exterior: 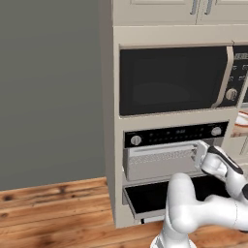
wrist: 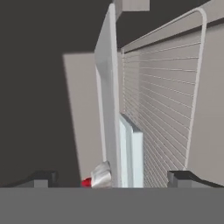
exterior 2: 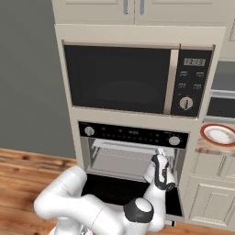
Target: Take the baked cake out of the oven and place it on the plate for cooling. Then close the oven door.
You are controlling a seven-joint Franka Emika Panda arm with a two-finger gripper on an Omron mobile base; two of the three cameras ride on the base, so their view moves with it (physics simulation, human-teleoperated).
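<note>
The oven [exterior: 167, 159] [exterior 2: 131, 158] stands open, and its door [exterior: 147, 197] [exterior 2: 110, 189] is dropped flat in front. My gripper [exterior: 199, 154] [exterior 2: 160, 154] reaches into the right side of the cavity. The hand view is rolled sideways. In it the gripper [wrist: 112, 178] is open, its dark fingertips [wrist: 41, 177] set wide apart. Low between them lies the baked cake [wrist: 100, 176], a small white wedge with a red cherry, resting against the grey tray [wrist: 108, 96] seen edge-on. The red-rimmed plate [exterior 2: 219, 134] [exterior: 242, 122] sits on the counter to the right of the oven.
A wire rack [wrist: 162, 109] lies in the cavity below the tray. The black microwave [exterior: 169, 80] [exterior 2: 124, 80] is built in above the oven. Cream cabinets [exterior 2: 209, 197] stand under the counter on the right, and the wooden floor [exterior: 53, 213] lies open to the left.
</note>
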